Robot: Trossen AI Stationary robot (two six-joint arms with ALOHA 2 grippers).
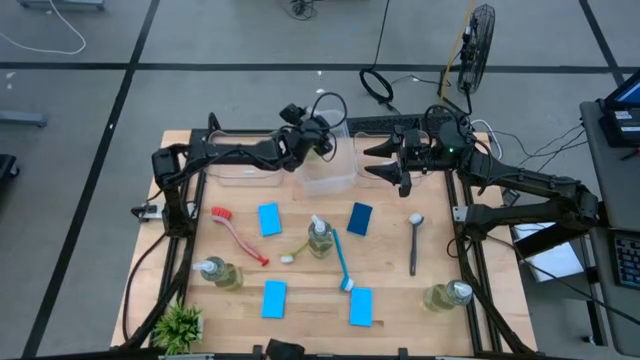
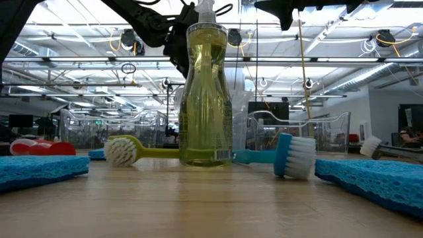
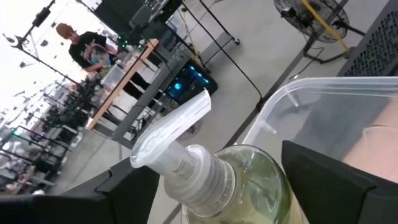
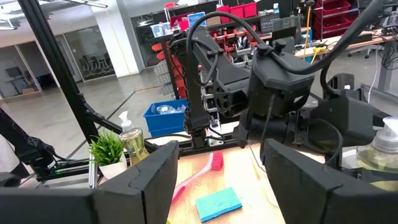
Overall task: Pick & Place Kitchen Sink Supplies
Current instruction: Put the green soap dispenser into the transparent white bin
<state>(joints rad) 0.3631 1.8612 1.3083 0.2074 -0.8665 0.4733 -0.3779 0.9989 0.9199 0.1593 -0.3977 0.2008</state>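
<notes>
The left gripper (image 3: 211, 186) is clamped on a pump bottle (image 3: 233, 180) of yellow-green liquid, one dark finger on each side of its shoulders and the white pump head poking out past them. In the high view this gripper (image 1: 318, 135) hangs directly above the middle clear bin (image 1: 328, 170) at the back of the worktop (image 1: 390, 300), so the bottle lies between the fingers, and the bin straight below the bottle. The move ahead looks like a short lowering into that bin, then letting go.

The right gripper (image 1: 392, 160) hovers just right of the same bin, its fingers apart and empty.

Forward of the bin, the other supplies lie spread out: an upright bottle (image 1: 320, 238) at the centre, crossed by a blue brush (image 1: 341, 262) and a yellow-green brush (image 1: 298, 250), a red brush (image 1: 238, 235), a dark grey brush (image 1: 414, 243), four blue sponges, and two more bottles standing upright. A potted plant (image 1: 180, 325) sits at the front left corner.

In the low view the centre bottle carries a barcode label (image 2: 221, 155); no brand name is legible.
</notes>
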